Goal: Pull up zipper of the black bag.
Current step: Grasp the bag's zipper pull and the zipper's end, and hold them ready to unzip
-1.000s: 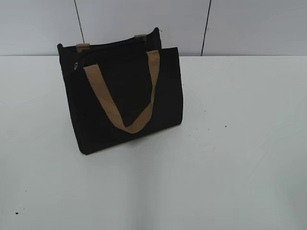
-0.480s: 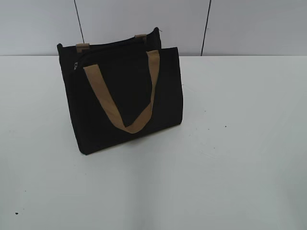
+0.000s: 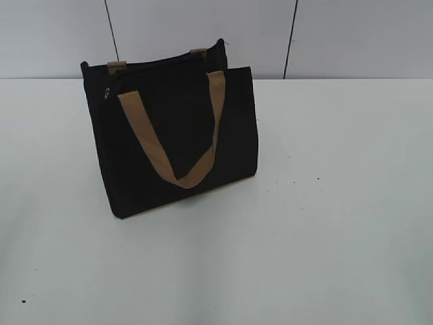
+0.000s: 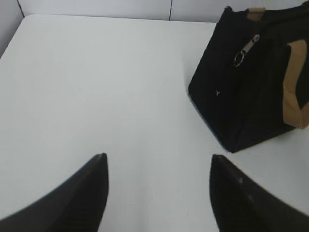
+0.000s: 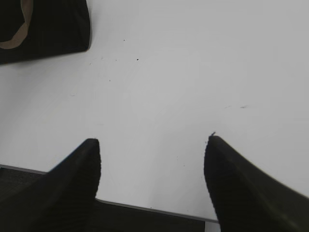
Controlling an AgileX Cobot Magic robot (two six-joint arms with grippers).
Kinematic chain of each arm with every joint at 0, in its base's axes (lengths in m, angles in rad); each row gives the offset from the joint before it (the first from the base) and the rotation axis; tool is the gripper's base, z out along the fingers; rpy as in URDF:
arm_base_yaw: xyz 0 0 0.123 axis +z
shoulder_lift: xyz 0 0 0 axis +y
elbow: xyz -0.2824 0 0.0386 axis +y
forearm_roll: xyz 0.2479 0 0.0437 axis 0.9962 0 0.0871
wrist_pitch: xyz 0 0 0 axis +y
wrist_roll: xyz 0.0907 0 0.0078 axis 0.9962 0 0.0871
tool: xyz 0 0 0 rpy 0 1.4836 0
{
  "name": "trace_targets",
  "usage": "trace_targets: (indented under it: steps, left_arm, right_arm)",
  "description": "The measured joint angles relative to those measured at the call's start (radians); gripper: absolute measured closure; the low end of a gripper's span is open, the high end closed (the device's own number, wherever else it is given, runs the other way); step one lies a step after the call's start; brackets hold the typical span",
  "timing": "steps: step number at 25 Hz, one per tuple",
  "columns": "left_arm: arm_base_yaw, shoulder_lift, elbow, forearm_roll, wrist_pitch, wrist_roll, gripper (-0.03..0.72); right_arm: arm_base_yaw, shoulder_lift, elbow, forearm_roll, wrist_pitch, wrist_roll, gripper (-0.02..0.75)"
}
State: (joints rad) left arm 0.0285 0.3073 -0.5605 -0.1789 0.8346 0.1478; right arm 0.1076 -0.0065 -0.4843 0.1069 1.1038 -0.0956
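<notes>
Left wrist view gives the relation that matters most: the black bag (image 4: 251,82) stands ahead and to the right of the left end effector (image 4: 159,166), well apart from it, with bare bench (image 4: 96,87) between them. On the bag's near end panel, close to the top corner, the small silver slider and ring pull of the zipper (image 4: 245,50) hang in plain sight. In the exterior view the same slider (image 3: 106,93) shows as a tiny bright spot at the upper left corner of the bag (image 3: 176,135), so it sits at the end that faces the left arm. From there the zip track runs along the top edge toward the far right corner, a little diagonal across that view, and I judge that the pull must follow this long line. The left end effector is spread wide, its two dark fingers (image 4: 77,193) far from each other, and it holds and touches nothing. The right end effector (image 5: 152,145) is also spread wide and empty, above the front edge of the bench; in its view only a lower corner of the bag (image 5: 48,29) with a piece of tan handle (image 5: 19,29) appears at the upper left, and no zipper. So I judge the left arm better placed for the pull tab, while the right one could steady the bag's other end.
</notes>
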Motion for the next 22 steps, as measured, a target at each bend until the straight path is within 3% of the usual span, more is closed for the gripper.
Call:
trace_targets:
  steps: [4, 8, 11, 13, 19, 22]
  left_arm:
    - [0.0, 0.225, -0.002, -0.095, -0.245, 0.137, 0.173]
    - [0.0, 0.492, -0.005, -0.293, -0.42, 0.373, 0.172]
    - [0.0, 0.665, -0.005, -0.527, -0.473, 0.727, 0.172]
    - [0.0, 0.747, -0.005, -0.716, -0.463, 1.023, 0.172]
    - [0.0, 1.055, -0.006, -1.395, -0.333, 1.8, 0.172]
    - [0.0, 1.196, -0.009, -1.517, -0.271, 2.078, 0.172]
  right_arm:
    - [0.0, 0.0, 0.0, 0.0, 0.0, 0.0, 0.226]
    - [0.0, 0.0, 0.0, 0.0, 0.0, 0.0, 0.226]
    - [0.0, 0.0, 0.0, 0.0, 0.0, 0.0, 0.226]
    - [0.0, 0.0, 0.0, 0.001, 0.0, 0.0, 0.226]
    - [0.0, 0.0, 0.0, 0.001, 0.0, 0.0, 0.226]
    - [0.0, 0.0, 0.0, 0.001, 0.0, 0.0, 0.226]
